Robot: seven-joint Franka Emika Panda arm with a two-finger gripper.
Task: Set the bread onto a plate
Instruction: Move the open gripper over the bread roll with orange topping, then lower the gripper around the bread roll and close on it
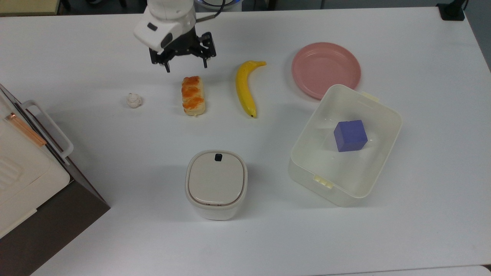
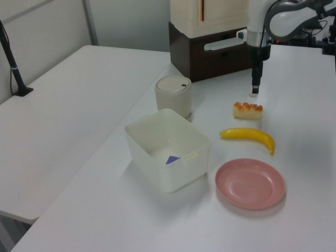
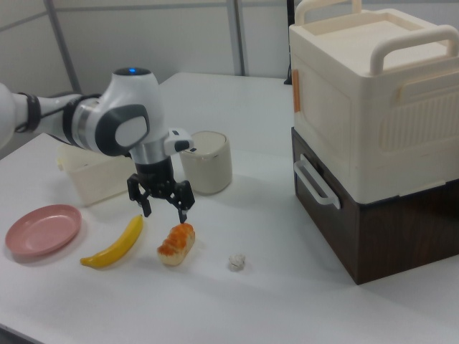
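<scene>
The bread is a small braided roll with an orange-brown top, lying on the white table left of the banana in the top view. It also shows in the left view and the right view. My gripper hangs open just beyond the roll's far end in the top view, fingers pointing down, holding nothing. The right view shows the gripper a little above the roll. The salmon-pink plate lies empty at the top view's right, past the banana, and appears again as the plate.
A tiny white lumpy ball lies left of the bread in the top view. A cream tub holding a blue cube sits below the plate. A lidded canister stands in front. A large cream-and-brown box stands at the top view's left edge.
</scene>
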